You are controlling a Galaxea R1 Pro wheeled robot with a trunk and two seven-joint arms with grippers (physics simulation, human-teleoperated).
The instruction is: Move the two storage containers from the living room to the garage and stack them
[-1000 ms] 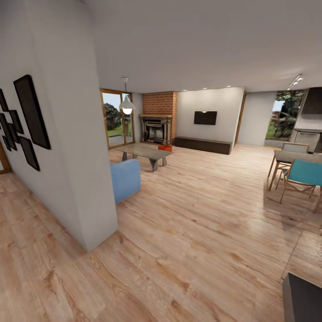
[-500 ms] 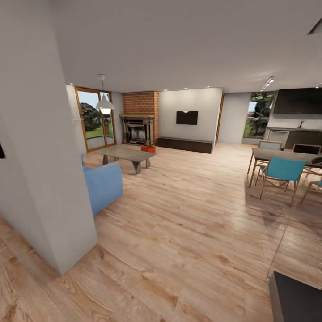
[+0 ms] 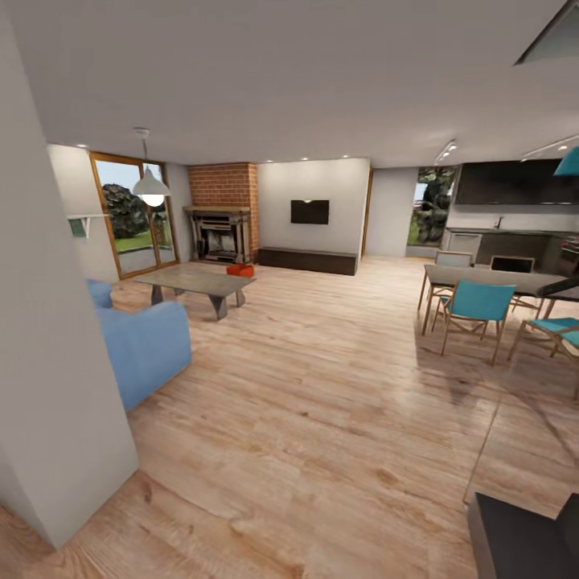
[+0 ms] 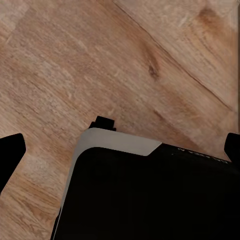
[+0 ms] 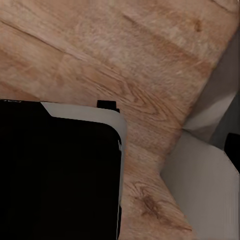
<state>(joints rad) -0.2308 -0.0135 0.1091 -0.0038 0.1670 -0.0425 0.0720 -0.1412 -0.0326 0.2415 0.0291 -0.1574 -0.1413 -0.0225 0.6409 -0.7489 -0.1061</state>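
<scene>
Showing the living room in head view: 1 red-orange storage container (image 3: pixel 240 270) rests on the floor behind the coffee table (image 3: pixel 193 281) at left of centre, before the brick fireplace (image 3: pixel 219 234). Finger states of both grippers cannot be told.

Head camera: faces forward across wood floor (image 3: pixel 322 402) toward fireplace (image 3: pixel 219 233) at 11 o'clock, far. Both wrist cameras: look down, close; shared: floor.

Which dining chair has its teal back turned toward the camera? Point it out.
The teal chair on the near side of the dining table. Its solid teal back faces the camera, while the two chairs beyond the table are grey and dark.
</scene>
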